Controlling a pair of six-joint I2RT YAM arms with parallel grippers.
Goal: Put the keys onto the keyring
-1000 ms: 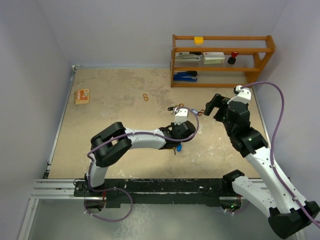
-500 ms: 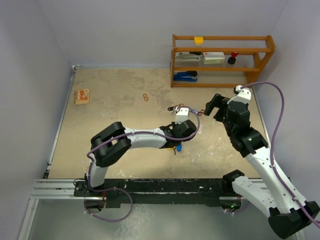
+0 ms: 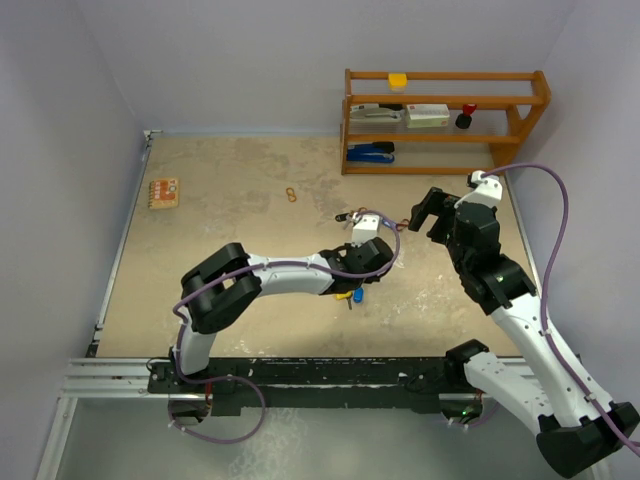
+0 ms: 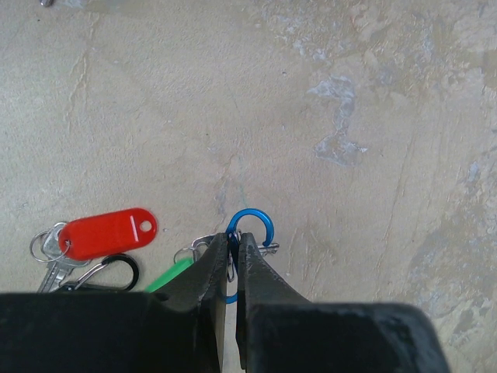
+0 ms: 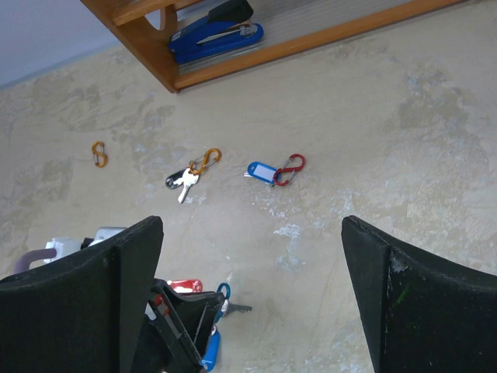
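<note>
My left gripper (image 4: 233, 239) is shut on a blue carabiner (image 4: 255, 221) low over the table, with a small silver ring and a dark key shaft (image 4: 272, 247) at its tips. Beside it lie a red tag (image 4: 107, 231) with a silver key (image 4: 48, 260), a black carabiner (image 4: 118, 268) and a green tag (image 4: 167, 276). In the top view this cluster (image 3: 350, 294) sits under the left wrist. My right gripper (image 5: 250, 225) is open and empty, held above the table (image 3: 425, 215). A blue tag (image 5: 262, 172) on a red carabiner (image 5: 291, 167) and a black-headed key (image 5: 181, 181) on an orange carabiner (image 5: 206, 160) lie farther off.
A wooden shelf (image 3: 445, 120) at the back right holds a blue stapler (image 5: 213, 35) and small boxes. A lone orange carabiner (image 3: 291, 195) lies mid-table and a small orange notebook (image 3: 163, 192) lies at the far left.
The left wrist has shifted slightly to the right while still gripping the blue carabiner. The right arm has not moved.
</note>
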